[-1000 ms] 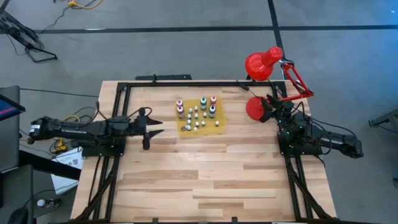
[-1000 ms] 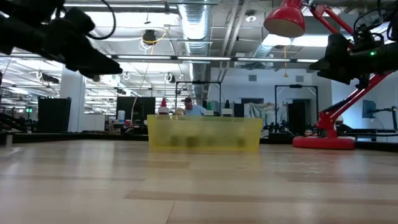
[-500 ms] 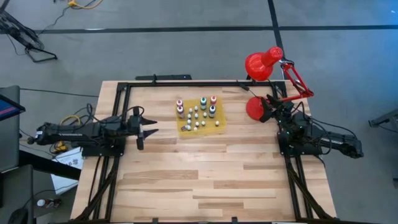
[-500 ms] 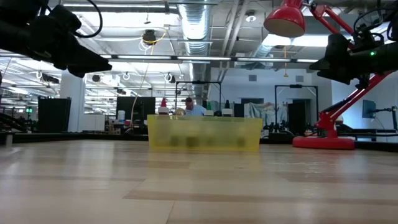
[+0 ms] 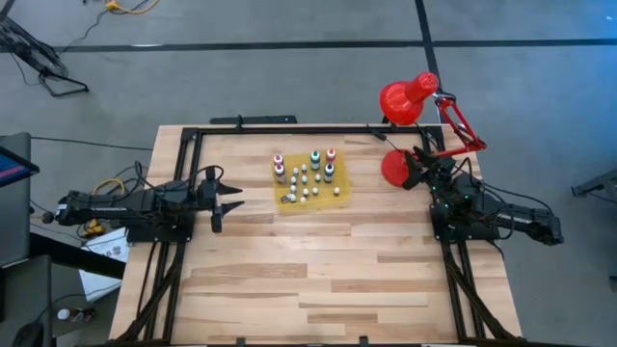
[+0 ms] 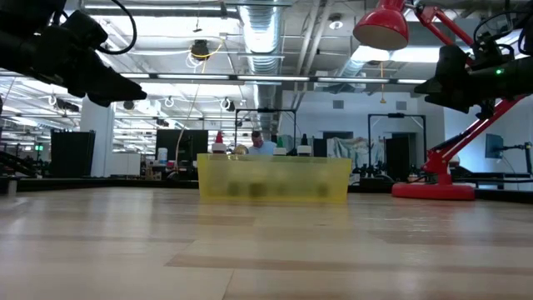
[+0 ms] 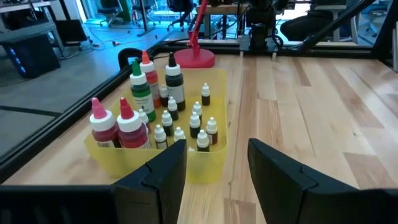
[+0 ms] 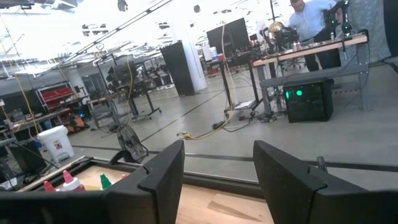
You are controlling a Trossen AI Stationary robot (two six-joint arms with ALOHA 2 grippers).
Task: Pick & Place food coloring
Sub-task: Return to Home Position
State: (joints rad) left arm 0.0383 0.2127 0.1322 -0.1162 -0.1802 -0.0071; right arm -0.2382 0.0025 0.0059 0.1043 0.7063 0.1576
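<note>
Two arms: one lies at the left edge of the table (image 5: 318,280) in the high view, the other sits folded at its right edge.
Left gripper (image 5: 224,200): left of centre in the high view, above the wood and pointing at the bin; its fingers are spread apart and hold nothing.
Right gripper (image 5: 422,159): right of centre, just beside the lamp's round base; the right wrist view shows its fingers parted and empty.
Food coloring (image 5: 307,174): all standing upright but one small bottle on its side, inside the yellow bin (image 5: 339,185), just above centre in the high view.
Bottle mix: the left wrist view shows small white-capped droppers in front of taller ones with red, pink, green and dark contents.
Between gripper and bin: bare wood.
Red desk lamp (image 5: 405,99): upper right of the high view, its shade beyond the table's far edge and its arm angled over the right arm.
Black frame (image 5: 289,129): rails run along the table's far edge and down both sides.
Room behind: a person (image 6: 260,143) shows above the bin in the low view.
Writing: bottle labels are too small to read.
</note>
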